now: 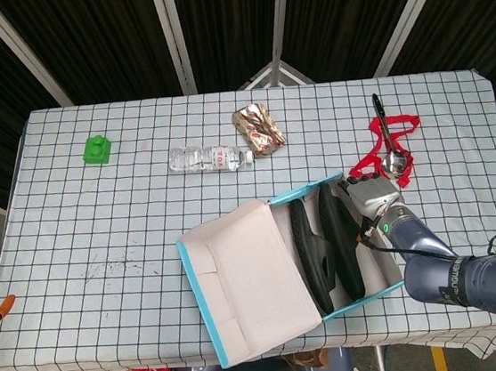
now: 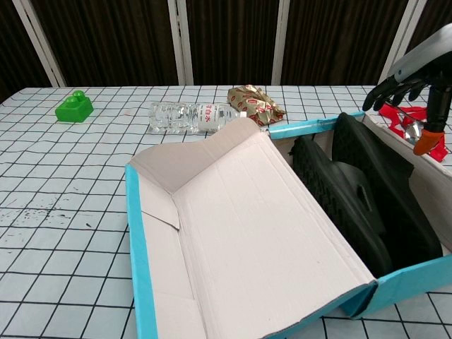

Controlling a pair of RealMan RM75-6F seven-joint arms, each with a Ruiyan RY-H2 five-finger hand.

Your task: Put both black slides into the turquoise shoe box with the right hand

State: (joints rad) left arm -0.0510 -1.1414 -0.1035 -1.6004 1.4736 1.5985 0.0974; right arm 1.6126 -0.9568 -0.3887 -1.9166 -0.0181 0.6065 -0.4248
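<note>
The turquoise shoe box [image 1: 307, 190] [image 2: 305, 128] lies near the table's front edge, its white lid [image 1: 241, 280] [image 2: 233, 226] folded open to the left. Both black slides stand on edge inside it, side by side: one toward the lid [image 1: 312, 250] [image 2: 337, 189], the other [image 1: 339, 236] [image 2: 387, 192] against the right wall. My right hand [image 1: 370, 195] [image 2: 413, 79] hovers just above and right of the box's far right corner. Its fingers are spread, it holds nothing and touches neither slide. Only the tip of my left hand shows, at the left edge of the head view.
A red strap with a spoon [image 1: 390, 155] [image 2: 404, 119] lies just beyond the right hand. Farther back are a foil snack pack [image 1: 258, 128] [image 2: 256, 104], a water bottle [image 1: 211, 159] [image 2: 191, 116] and a green block [image 1: 96, 150] [image 2: 73, 108].
</note>
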